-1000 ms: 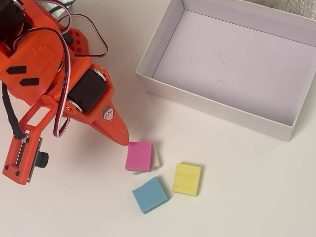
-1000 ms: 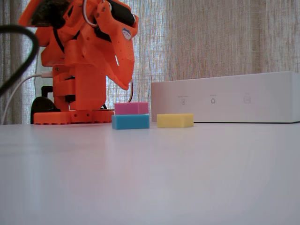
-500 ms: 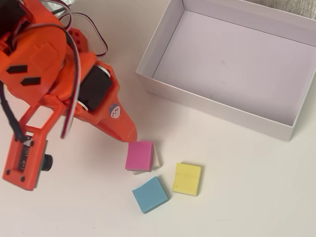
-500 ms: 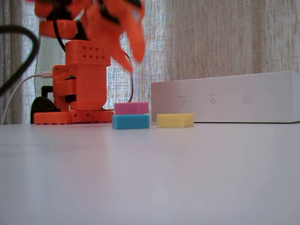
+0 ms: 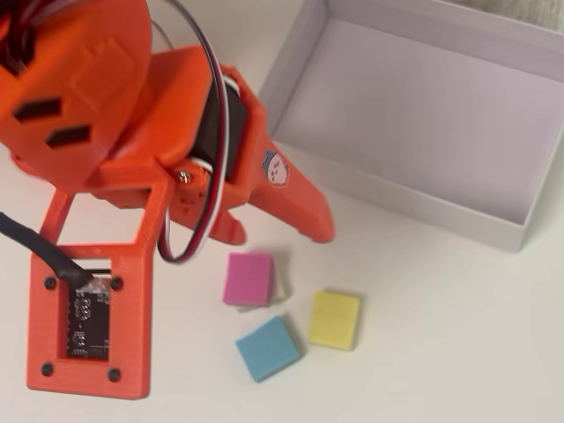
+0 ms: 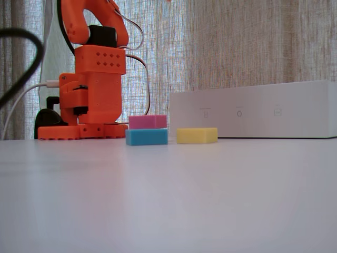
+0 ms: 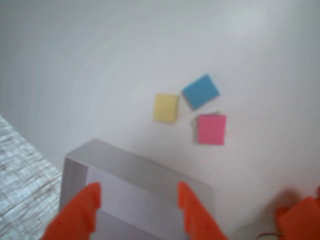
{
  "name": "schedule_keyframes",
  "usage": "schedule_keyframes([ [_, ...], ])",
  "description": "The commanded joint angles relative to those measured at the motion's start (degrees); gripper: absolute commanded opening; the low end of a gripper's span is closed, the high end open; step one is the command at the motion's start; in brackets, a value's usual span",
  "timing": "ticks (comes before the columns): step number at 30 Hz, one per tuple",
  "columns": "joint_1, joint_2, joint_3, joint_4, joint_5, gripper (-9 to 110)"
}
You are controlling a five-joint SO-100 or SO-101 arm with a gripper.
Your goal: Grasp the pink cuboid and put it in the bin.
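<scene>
The pink cuboid (image 5: 248, 278) lies flat on a whitish block on the white table, also seen in the fixed view (image 6: 147, 122) and the wrist view (image 7: 211, 129). The bin (image 5: 398, 207) is a large shallow white box at the upper right of the overhead view, with nothing inside; its wall (image 6: 253, 109) faces the fixed camera. My orange gripper (image 5: 275, 234) hangs in the air above the table between the bin and the pink cuboid. In the wrist view the gripper (image 7: 138, 187) is open, its fingers apart over the bin's rim (image 7: 145, 167), holding nothing. It touches no block.
A blue block (image 5: 268, 347) and a yellow block (image 5: 334, 320) lie close beside the pink one. The arm's orange base (image 6: 87, 129) stands at the left, with cables behind it. A curtain hangs at the back.
The arm has risen from its folded pose; the gripper swung up and out of the top of the fixed view. The blocks and the bin have not moved.
</scene>
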Motion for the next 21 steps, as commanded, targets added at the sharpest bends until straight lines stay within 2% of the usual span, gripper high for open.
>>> schedule_keyframes([
  [1, 0.7, 0.5, 6.6, 0.3, -0.8, 18],
  [9, 5.3, 1.5, 18.2, -6.2, -2.9, 21],
  [21, 9.3, 0.4, 27.3, -15.2, -4.3, 21],
])
